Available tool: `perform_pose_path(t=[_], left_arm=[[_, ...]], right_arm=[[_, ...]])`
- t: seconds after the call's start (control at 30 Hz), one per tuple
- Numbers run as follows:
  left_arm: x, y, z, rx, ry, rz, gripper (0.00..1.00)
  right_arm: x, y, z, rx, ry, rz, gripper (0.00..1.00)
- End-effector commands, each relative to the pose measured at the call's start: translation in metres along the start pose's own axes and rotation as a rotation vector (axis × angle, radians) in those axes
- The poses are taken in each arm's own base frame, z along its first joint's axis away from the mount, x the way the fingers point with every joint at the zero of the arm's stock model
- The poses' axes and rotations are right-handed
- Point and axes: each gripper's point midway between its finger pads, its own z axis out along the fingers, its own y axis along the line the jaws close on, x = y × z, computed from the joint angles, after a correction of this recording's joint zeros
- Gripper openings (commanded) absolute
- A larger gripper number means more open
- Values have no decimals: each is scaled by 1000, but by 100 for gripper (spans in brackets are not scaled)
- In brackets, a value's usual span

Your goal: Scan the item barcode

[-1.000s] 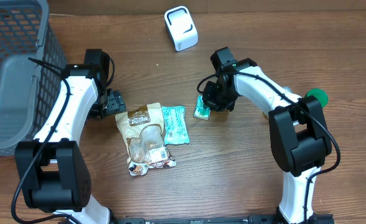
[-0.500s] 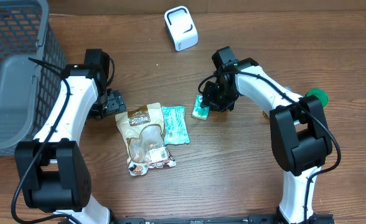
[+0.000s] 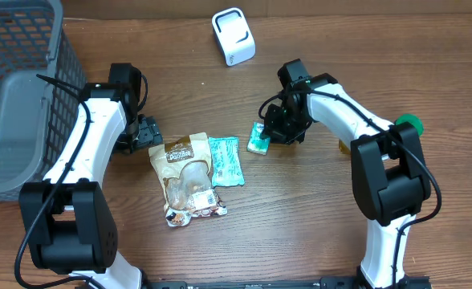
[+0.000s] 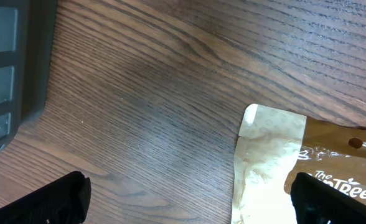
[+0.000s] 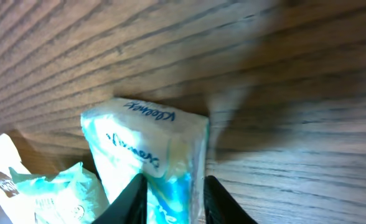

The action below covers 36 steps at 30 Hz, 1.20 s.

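1. Overhead, counts: two arms, one basket [image 3: 11,48], one white scanner [image 3: 233,36], one green object [image 3: 410,123]. Three packs lie on the bench [image 3: 300,233]: one brown pouch [image 3: 186,178], one teal packet [image 3: 225,160], one tissue pack [image 3: 258,140].
2. Overhead: left hand [image 3: 145,133] sits just beside the pouch's top-left corner. Right hand [image 3: 270,133] is at the tissue pack, which is just right of the teal packet.
3. Overhead vs a second ago: right hand rose slightly, tissue pack in about the same place. Left arm, pouch and scanner unchanged.
4. Left wrist: two fingertips [image 4: 46,199] at the bottom corners, wide apart, bare bench and part of the pouch between them. One pouch corner at right, one grey slotted wall [image 4: 9,62] at left.
5. Right wrist: two fingers [image 5: 132,196] set narrow, left one over the one tissue pack, right one just off its right edge. Can't tell if they pinch it. One teal packet corner at lower left.
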Motion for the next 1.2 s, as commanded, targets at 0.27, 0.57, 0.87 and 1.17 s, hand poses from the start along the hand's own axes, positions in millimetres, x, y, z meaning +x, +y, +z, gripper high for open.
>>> perform_pose_path(t=[0.27,0.57,0.87,1.17], left_arm=[[-1,4,3,-23,0,-8,100],[-1,4,3,-23,0,-8,99],[-1,4,3,-23,0,-8,100],[-1,4,3,-23,0,-8,99]], right_arm=[[-7,10,-15,-22,-41,-21,28],[-2,1,0,37,-65,-35,21],[-4,1,3,38,-80,-44,13],[0,-1,8,91,-96,-66,13]])
